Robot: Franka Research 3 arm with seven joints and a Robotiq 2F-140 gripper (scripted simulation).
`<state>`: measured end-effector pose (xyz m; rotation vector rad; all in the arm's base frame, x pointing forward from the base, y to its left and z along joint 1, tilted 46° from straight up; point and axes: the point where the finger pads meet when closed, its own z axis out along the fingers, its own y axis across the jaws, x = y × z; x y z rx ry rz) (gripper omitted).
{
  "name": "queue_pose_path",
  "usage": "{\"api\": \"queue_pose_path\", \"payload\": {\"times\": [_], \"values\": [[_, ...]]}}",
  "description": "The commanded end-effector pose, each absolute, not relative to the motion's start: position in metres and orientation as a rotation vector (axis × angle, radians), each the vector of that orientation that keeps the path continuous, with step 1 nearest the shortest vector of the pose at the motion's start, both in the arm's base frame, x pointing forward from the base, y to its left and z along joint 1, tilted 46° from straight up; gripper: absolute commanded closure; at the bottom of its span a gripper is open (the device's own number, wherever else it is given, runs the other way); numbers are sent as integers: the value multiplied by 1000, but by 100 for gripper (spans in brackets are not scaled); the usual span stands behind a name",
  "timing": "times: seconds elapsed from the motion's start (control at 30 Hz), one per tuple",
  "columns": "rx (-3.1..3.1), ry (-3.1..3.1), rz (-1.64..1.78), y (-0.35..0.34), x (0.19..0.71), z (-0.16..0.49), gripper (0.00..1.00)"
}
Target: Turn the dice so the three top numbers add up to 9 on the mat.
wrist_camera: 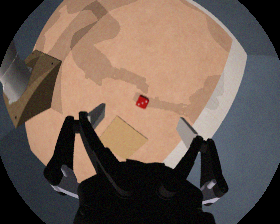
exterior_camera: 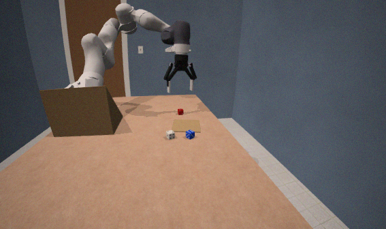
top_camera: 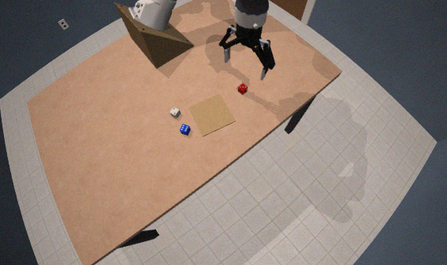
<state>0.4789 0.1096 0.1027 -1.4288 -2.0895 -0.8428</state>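
A tan square mat [top_camera: 212, 115] [exterior_camera: 186, 126] [wrist_camera: 123, 137] lies flat on the table. A red die [top_camera: 242, 88] [exterior_camera: 180, 112] [wrist_camera: 142, 102] rests on the table off the mat, on the side away from the other dice; its top seems to show 3, too small to be sure. A white die [top_camera: 175, 112] [exterior_camera: 170, 135] lies off the mat; its top seems to show 1. A blue die [top_camera: 184, 129] [exterior_camera: 190, 134] lies beside it, off the mat, 6 on top. My gripper [top_camera: 245, 69] [exterior_camera: 180, 89] [wrist_camera: 142, 117] is open and empty, high above the table near the red die.
The brown wedge-shaped base [top_camera: 155, 45] [exterior_camera: 82, 112] [wrist_camera: 38, 87] of the arm stands at one side of the table. The table's long front edge [top_camera: 221, 169] runs past the mat's outer side. The arm's shadow crosses the table around the red die.
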Motion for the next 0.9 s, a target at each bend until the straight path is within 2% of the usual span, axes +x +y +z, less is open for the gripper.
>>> {"api": "queue_pose_path", "payload": {"times": [0.0,0.87], "values": [[-1272,-2229,-914,109,479,101,0],[-827,-2535,-1053,112,479,100,0]]}}
